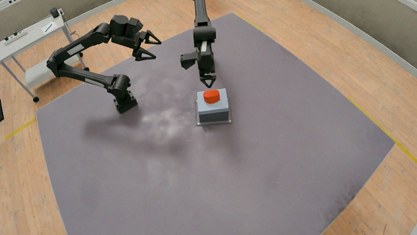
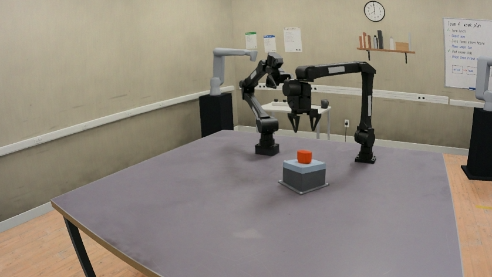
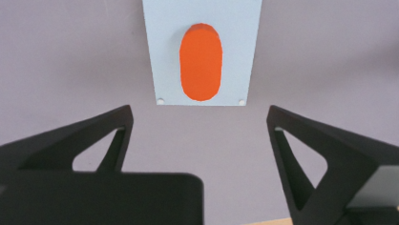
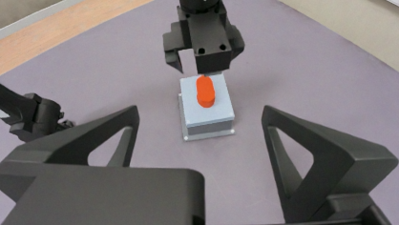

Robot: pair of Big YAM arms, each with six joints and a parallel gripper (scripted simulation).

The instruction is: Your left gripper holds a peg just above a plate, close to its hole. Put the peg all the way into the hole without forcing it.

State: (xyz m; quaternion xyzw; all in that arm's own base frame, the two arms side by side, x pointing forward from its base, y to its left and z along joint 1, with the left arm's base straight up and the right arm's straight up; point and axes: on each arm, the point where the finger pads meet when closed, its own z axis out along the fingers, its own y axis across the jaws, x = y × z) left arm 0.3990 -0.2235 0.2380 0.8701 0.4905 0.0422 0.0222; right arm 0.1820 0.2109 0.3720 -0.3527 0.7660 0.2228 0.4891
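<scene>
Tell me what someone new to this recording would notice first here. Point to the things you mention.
Likely the bright orange peg (image 1: 211, 96) (image 2: 304, 156) (image 3: 200, 63) (image 4: 205, 92), standing upright in the pale blue plate (image 1: 222, 106) (image 2: 318, 165) (image 3: 241, 57) (image 4: 220, 111) on top of a dark gray block (image 1: 214, 116) (image 2: 304, 180) (image 4: 210, 129). Next, the left gripper (image 1: 208, 81) (image 2: 304, 130) (image 3: 199, 112), open above and beside the peg, and the right gripper (image 1: 158, 50) (image 4: 199, 112), open well away from it.
</scene>
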